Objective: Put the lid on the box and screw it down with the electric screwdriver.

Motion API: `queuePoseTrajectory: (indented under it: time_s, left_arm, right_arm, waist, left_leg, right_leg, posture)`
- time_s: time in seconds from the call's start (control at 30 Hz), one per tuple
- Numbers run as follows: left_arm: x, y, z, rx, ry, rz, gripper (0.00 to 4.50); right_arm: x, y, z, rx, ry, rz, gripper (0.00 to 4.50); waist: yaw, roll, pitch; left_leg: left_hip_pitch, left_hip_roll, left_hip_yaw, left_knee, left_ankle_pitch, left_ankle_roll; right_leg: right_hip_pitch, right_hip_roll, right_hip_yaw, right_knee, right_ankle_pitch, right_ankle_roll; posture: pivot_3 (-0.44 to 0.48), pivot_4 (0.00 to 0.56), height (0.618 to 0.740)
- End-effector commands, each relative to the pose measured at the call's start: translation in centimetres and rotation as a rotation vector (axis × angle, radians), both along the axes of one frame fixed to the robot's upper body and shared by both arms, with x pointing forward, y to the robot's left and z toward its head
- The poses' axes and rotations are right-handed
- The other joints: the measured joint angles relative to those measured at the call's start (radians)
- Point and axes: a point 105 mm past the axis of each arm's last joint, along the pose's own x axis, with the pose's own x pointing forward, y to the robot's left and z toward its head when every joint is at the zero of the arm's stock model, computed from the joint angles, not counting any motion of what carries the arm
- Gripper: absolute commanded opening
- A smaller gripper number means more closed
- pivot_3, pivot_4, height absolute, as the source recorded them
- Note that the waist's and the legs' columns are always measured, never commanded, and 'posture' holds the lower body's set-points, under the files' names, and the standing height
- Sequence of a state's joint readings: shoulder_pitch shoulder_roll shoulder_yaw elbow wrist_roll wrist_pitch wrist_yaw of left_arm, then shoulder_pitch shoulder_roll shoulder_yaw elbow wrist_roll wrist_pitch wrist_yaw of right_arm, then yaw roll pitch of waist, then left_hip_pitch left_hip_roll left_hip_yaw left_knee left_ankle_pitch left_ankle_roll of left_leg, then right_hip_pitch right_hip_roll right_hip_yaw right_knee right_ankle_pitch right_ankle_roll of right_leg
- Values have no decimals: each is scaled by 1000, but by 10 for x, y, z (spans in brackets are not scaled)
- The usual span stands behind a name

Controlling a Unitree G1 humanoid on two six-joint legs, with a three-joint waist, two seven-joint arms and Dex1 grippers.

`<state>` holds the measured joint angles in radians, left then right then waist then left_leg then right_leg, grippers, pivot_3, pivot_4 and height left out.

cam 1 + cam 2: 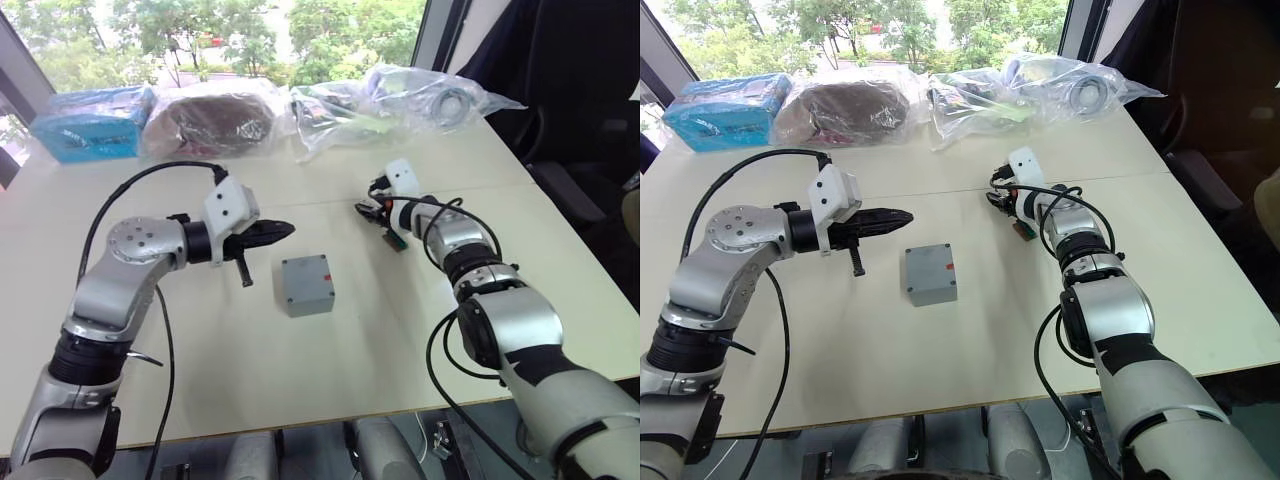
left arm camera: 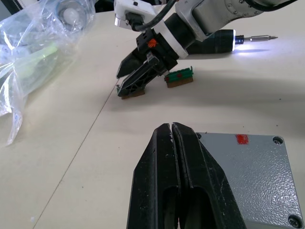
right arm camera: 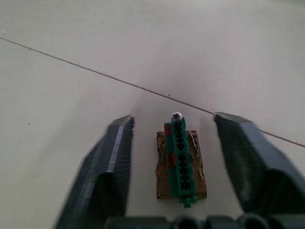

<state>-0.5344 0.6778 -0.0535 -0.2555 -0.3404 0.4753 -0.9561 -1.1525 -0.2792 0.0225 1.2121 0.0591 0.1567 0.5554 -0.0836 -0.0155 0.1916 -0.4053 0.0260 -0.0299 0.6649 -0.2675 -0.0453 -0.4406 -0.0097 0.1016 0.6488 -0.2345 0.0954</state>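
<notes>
Your left gripper (image 1: 285,230) is pinched shut with nothing in it. It hangs at the box's (image 1: 310,298) 10 o'clock, near it but apart. The lid (image 1: 306,272) sits on the box in the middle of the table (image 1: 330,380).

Your right gripper (image 3: 174,121) is at the box's 2 o'clock, spread wide around a green strip (image 3: 182,164) with a little screw (image 3: 177,115) on its end. The screwdriver (image 2: 220,41) glows by that arm.

If you close crooked, you may tip the strip and lose the screw. A low left swing could push the box.
</notes>
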Motion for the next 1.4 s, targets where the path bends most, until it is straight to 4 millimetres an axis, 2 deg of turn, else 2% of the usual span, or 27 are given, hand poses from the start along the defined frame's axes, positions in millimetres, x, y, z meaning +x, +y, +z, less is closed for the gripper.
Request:
queuePoseTrajectory:
  time_s: [0.03,0.1,0.53,0.57,0.63,0.67,0.8,1.0,1.4]
  left_arm:
    - [-4,0,14,-3,-54,-11,0]
    - [-5,-1,14,-3,-53,-12,0]
    - [-5,2,15,2,-48,-7,0]
    - [-5,2,14,2,-47,-6,0]
    - [-5,2,14,3,-45,-5,0]
    - [-5,3,14,4,-45,-5,0]
    - [-4,4,14,11,-45,-5,0]
    - [-4,3,15,13,-50,-7,0]
    - [-7,4,17,10,-58,11,0]
  right_arm:
    - [6,9,27,15,-78,14,623]
    - [6,10,26,18,-78,12,27]
    - [5,9,26,-20,-73,37,27]
    - [5,9,28,-22,-78,45,523]
    - [5,9,32,-21,-83,61,973]
    - [4,9,35,-31,-84,82,1512]
    - [1,8,38,-71,-63,144,2933]
    - [-1,5,27,-48,18,137,2933]
    - [0,-2,16,-63,35,74,2933]
  waist:
    - [-3,0,0]
    - [-12,0,0]
    - [-19,0,0]
    - [-19,0,0]
    - [-19,0,0]
    - [-19,0,0]
    - [-19,0,0]
    - [-20,0,0]
    - [-20,0,0]
  left_leg:
    - [0,0,0,0,0,0]
    - [0,0,0,0,0,0]
    - [0,0,0,-1,0,0]
    - [0,0,0,-1,0,0]
    - [0,0,0,-1,0,0]
    - [0,0,0,-1,0,0]
    - [0,0,0,-1,0,0]
    - [0,0,-1,-1,0,0]
    - [0,0,-1,-1,0,0]
  right_leg:
    - [0,0,0,0,0,0]
    - [0,0,0,0,0,0]
    - [0,0,0,0,0,0]
    - [0,0,0,0,0,0]
    - [0,0,0,0,0,0]
    - [0,0,0,0,0,0]
    - [0,0,0,0,0,0]
    - [0,0,0,0,0,0]
    - [0,0,0,0,0,0]
  posture:
    - [0,150,740]
    - [0,150,740]
    - [0,150,740]
    - [0,150,740]
    - [0,150,740]
    - [0,150,740]
    - [0,150,740]
    - [0,150,740]
    - [0,150,740]
